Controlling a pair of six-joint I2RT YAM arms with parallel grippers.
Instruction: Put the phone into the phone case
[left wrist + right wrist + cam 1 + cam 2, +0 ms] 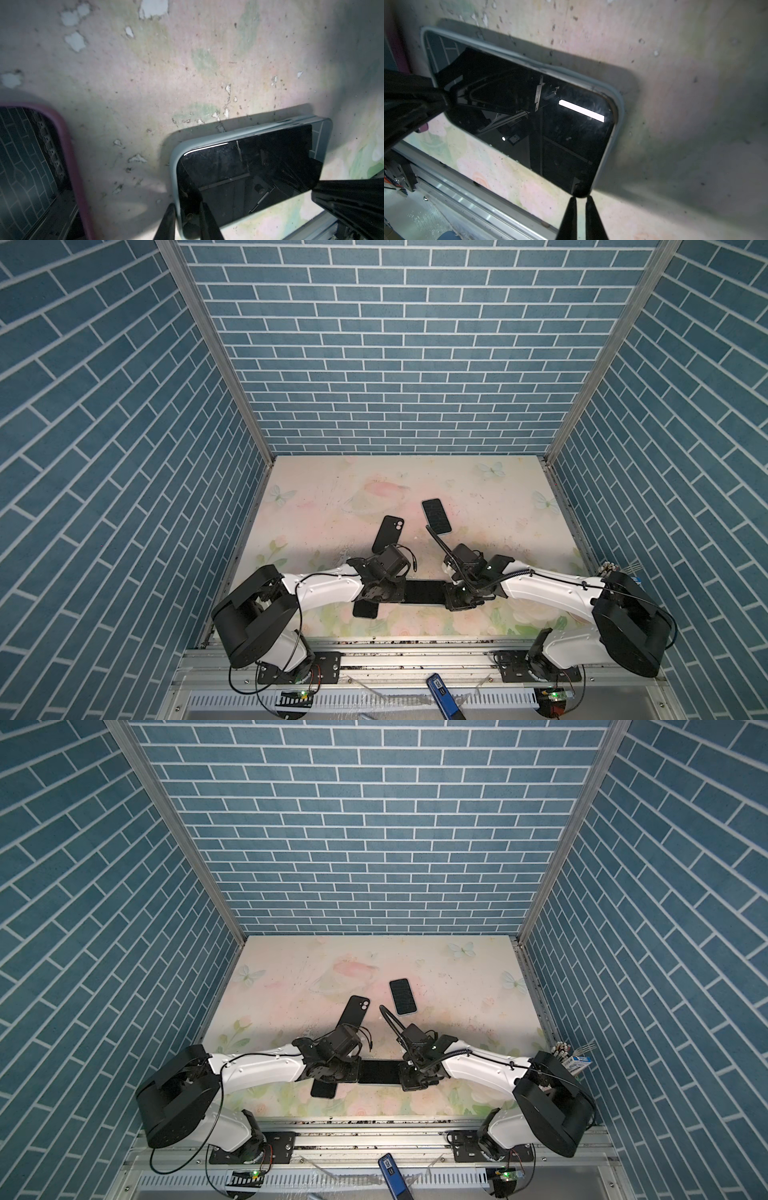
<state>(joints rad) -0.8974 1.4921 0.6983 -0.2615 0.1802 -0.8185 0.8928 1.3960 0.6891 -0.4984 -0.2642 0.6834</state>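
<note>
Blue device (pixel 439 691) on front rail: label too small to read. Phone (pixel 539 116) sits partly in grey phone case (pixel 173 166), near front edge of table (pixel 478 497). Left gripper (pixel 187 205) part open at case rim. Right gripper (pixel 580 198) nearly closed, tips at phone corner. Open room toward rear.

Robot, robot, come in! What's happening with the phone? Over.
Left gripper part open at grey case rim. Right gripper shut at phone corner. Phone skewed, not fully seated. Maroon-cased phone nearby, not touching.

Blue brick walls (pixel 395 344), floral tabletop (pixel 465 493).
</note>
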